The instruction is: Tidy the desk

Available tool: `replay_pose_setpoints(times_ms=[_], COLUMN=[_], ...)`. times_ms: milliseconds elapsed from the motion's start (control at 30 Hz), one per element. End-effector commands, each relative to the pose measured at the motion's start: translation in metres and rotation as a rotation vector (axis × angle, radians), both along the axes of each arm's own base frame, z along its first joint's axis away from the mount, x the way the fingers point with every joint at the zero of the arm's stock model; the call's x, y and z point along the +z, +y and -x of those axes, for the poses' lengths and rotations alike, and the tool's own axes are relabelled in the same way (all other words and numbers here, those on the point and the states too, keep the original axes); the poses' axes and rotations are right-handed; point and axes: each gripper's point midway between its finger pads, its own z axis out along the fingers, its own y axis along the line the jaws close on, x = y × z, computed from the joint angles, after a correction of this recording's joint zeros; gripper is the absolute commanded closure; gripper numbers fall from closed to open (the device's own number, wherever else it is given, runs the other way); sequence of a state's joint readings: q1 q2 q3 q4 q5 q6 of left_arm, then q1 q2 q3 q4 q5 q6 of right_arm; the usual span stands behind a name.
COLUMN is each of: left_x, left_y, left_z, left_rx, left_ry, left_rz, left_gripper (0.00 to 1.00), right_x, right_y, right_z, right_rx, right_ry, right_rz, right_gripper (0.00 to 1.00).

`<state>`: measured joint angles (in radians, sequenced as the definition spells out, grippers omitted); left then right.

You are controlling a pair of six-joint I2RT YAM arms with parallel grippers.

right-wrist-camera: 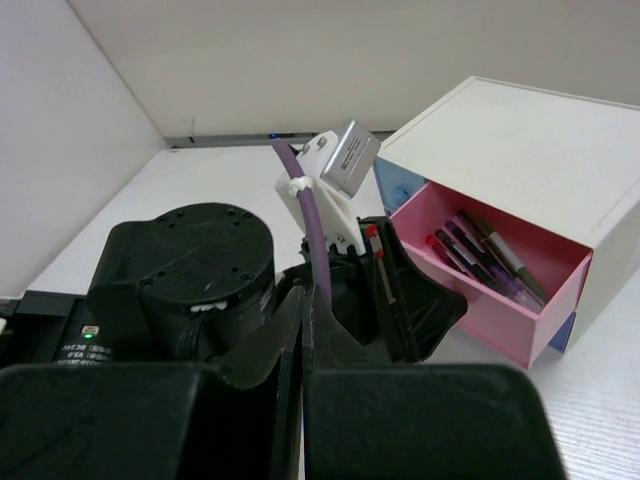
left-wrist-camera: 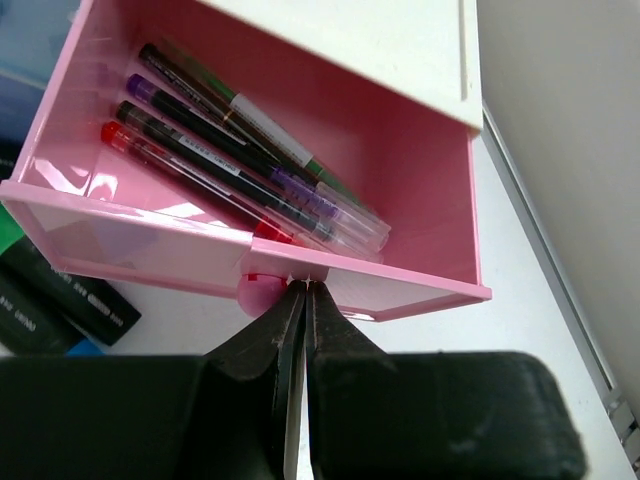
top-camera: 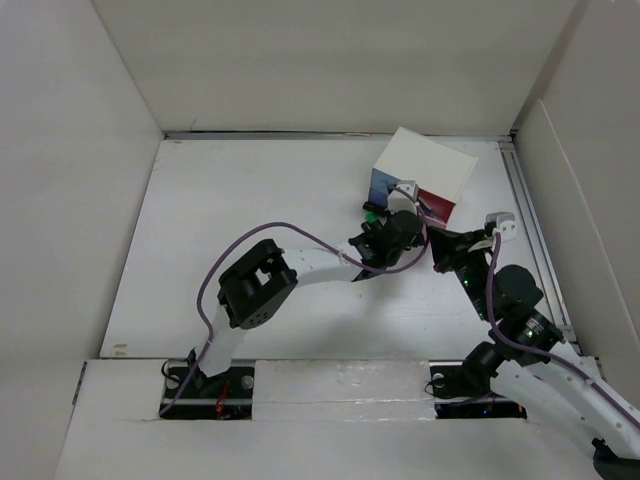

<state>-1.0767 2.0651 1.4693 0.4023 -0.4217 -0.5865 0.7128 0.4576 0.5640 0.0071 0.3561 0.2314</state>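
The desk [top-camera: 250, 200] is a white tabletop walled by white panels. A small white box [top-camera: 425, 165] stands at its back right with its pink drawer [left-wrist-camera: 400, 150] pulled open; several pens [left-wrist-camera: 250, 170] lie inside. My left gripper [left-wrist-camera: 303, 288] is shut, its tips against the drawer's front edge right beside the round pink knob [left-wrist-camera: 258, 295]. In the top view it [top-camera: 415, 215] sits at the box's front. My right gripper [right-wrist-camera: 303, 300] is shut and empty, just to the right of the left wrist [right-wrist-camera: 190, 270]. The drawer [right-wrist-camera: 500, 300] and pens [right-wrist-camera: 480, 255] also show in the right wrist view.
Black marker-like items [left-wrist-camera: 60, 290] lie on the desk left of the drawer, and something green [top-camera: 372, 212] shows beside the box. A blue drawer [right-wrist-camera: 395, 180] sits next to the pink one. A metal rail [top-camera: 530, 220] runs along the right wall.
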Motion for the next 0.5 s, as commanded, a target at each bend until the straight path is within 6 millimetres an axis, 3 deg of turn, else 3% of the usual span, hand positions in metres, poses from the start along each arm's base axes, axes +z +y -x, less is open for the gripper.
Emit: replay_pose_setpoints(times_ms=[0,33,200,233,467], left_x=[0.035,0.042,0.038,0.044,0.03], left_y=[-0.007,-0.01,-0.012,-0.017,-0.026], left_z=[-0.021,-0.024,-0.045,-0.047,-0.067], left_rx=[0.033,0.042,0.067,0.062,0.076], left_ry=[-0.074,-0.086,-0.091,-0.098,-0.093], left_rz=[0.048,0.058,0.062,0.078,0.059], left_gripper=[1.0,1.0,1.0,1.0,1.0], right_x=[0.03,0.03,0.036,0.036,0.039], right_y=[-0.006,-0.006,-0.01,-0.011,-0.015], right_z=[0.004,0.004,0.006,0.007,0.009], right_rx=[-0.007,-0.008,-0.019,-0.022,-0.027], right_ry=[-0.063,-0.062,-0.072,-0.073,-0.082], right_rz=[-0.04,-0.042,-0.052,-0.051,-0.061], right_gripper=[1.0,1.0,1.0,1.0,1.0])
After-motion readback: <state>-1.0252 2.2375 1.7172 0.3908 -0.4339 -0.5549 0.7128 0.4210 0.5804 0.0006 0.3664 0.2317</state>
